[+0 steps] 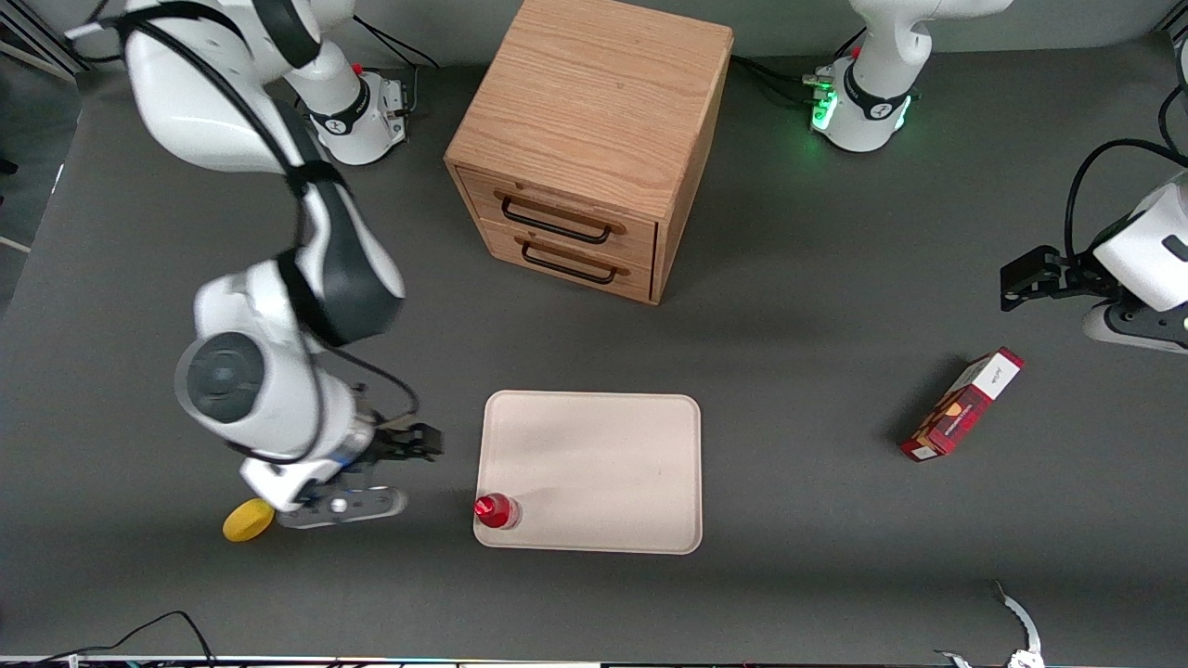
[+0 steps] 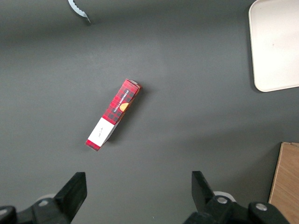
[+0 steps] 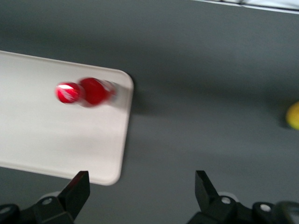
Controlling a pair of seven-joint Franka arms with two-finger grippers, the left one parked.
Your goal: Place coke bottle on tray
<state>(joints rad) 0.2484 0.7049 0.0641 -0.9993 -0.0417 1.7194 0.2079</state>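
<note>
The coke bottle [image 1: 495, 510], small and red with a red cap, stands upright on the cream-beige tray [image 1: 594, 464], in the tray's corner nearest the front camera on the working arm's side. My right gripper [image 1: 418, 443] is open and empty. It hangs over the dark table beside the tray, toward the working arm's end and apart from the bottle. In the right wrist view the bottle [image 3: 88, 92] stands near the tray's rounded corner [image 3: 56, 140], and the gripper [image 3: 141, 186] has its fingers wide apart over bare table.
A yellow round object [image 1: 248, 520] lies by the gripper, toward the working arm's end; it also shows in the right wrist view [image 3: 293, 115]. A wooden drawer cabinet [image 1: 594, 139] stands farther from the front camera than the tray. A red-and-white box [image 1: 965, 404] lies toward the parked arm's end.
</note>
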